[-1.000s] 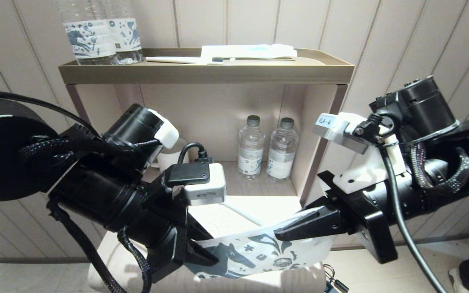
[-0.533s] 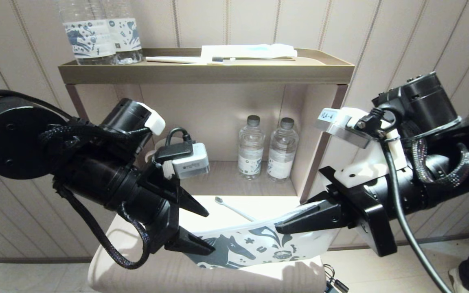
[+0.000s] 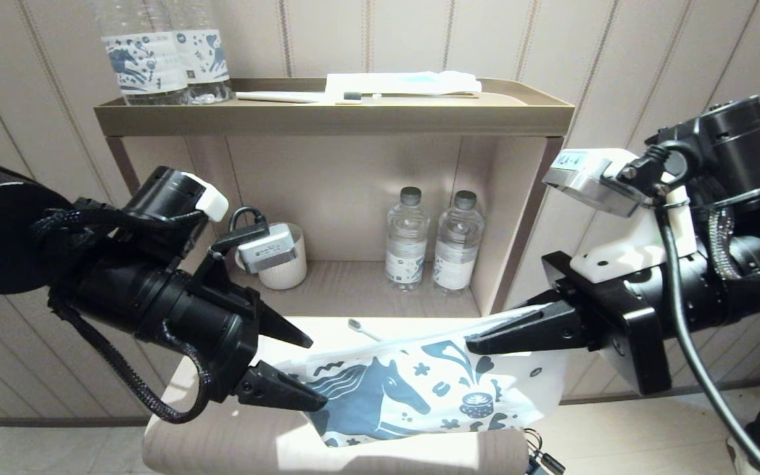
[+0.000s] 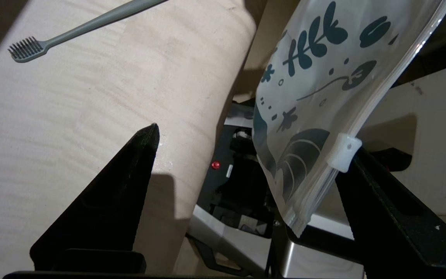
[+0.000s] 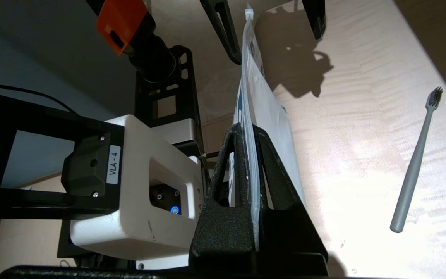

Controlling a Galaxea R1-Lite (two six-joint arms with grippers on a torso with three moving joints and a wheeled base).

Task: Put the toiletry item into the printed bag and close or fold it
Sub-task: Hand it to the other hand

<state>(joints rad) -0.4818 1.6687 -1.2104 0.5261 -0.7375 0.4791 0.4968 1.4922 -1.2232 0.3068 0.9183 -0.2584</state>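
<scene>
The printed bag (image 3: 413, 396), white with a dark blue horse, hangs over the pale wooden top (image 3: 221, 442). My right gripper (image 3: 474, 346) is shut on its upper right edge; in the right wrist view the bag (image 5: 261, 104) runs out from between the closed jaws (image 5: 246, 128). My left gripper (image 3: 315, 373) stands open at the bag's left end. That corner (image 4: 323, 77) hangs loose between the jaws, with its white zip slider (image 4: 345, 152) beside one finger. The toiletry item (image 3: 361, 328), a slim grey toothbrush (image 5: 416, 162), lies on the top behind the bag, outside it.
A shelf unit stands behind. Its lower shelf holds two water bottles (image 3: 406, 241) and a white cup (image 3: 284, 267). The top tray (image 3: 334, 117) carries two more bottles (image 3: 162, 53), a flat white packet (image 3: 406, 82) and another toothbrush.
My left gripper has opened, let go of the bag and drawn back to the left. My right gripper has moved right and up with the bag, which now hangs from it alone.
</scene>
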